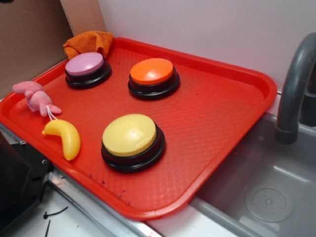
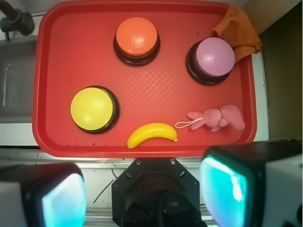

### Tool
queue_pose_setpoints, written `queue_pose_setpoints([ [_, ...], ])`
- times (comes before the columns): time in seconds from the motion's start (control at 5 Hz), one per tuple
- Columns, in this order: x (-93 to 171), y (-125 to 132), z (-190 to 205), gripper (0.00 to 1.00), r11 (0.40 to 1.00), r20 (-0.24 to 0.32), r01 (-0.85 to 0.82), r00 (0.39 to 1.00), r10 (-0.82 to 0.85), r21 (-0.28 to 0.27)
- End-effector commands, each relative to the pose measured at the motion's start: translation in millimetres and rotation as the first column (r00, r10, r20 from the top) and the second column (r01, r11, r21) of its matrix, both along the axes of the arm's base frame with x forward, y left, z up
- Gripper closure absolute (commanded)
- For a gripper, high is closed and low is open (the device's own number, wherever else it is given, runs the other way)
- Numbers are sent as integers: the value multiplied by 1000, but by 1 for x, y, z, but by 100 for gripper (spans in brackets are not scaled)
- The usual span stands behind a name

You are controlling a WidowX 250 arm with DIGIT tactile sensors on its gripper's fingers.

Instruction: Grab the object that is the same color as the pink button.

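Observation:
The object, a small pink plush animal (image 1: pixel 37 98) with a thin white string loop, lies at the red tray's (image 1: pixel 222 113) left rim, next to a yellow banana (image 1: pixel 66 138). In the wrist view the plush (image 2: pixel 218 118) is at the tray's (image 2: pixel 61 52) lower right. The pink button (image 1: pixel 86 65) (image 2: pixel 214 56) stands at the tray's back corner, well apart from the plush. My gripper (image 2: pixel 144 191) hangs high above the tray's near edge, open and empty, its fingers (image 2: pixel 225 187) spread wide. It does not show in the exterior view.
An orange button (image 2: pixel 137 37) and a larger yellow button (image 2: pixel 92 109) stand on the tray. An orange cloth (image 2: pixel 239 33) is bunched behind the pink button. A grey sink (image 1: pixel 266 187) with a faucet (image 1: pixel 294 89) lies to the side. The robot's black base (image 2: pixel 156 170) is under the gripper.

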State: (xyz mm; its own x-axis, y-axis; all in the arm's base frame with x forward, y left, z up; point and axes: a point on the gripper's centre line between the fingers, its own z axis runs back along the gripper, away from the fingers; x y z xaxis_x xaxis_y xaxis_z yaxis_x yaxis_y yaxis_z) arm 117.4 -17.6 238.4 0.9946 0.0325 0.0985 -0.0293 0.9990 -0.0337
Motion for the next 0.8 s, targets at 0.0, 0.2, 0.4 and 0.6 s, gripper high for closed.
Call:
queue_pose_setpoints([
  [0.0, 0, 0, 0, 0, 1000, 0, 0, 1000, 0, 0],
  [0.2, 5, 19, -8, 0, 982, 30, -187, 982, 188, -30],
  [0.4, 6, 36, -17, 0, 921, 91, -385, 917, 388, -55],
  [0.6, 4, 53, -33, 0, 822, 115, -561, 814, 569, -102],
])
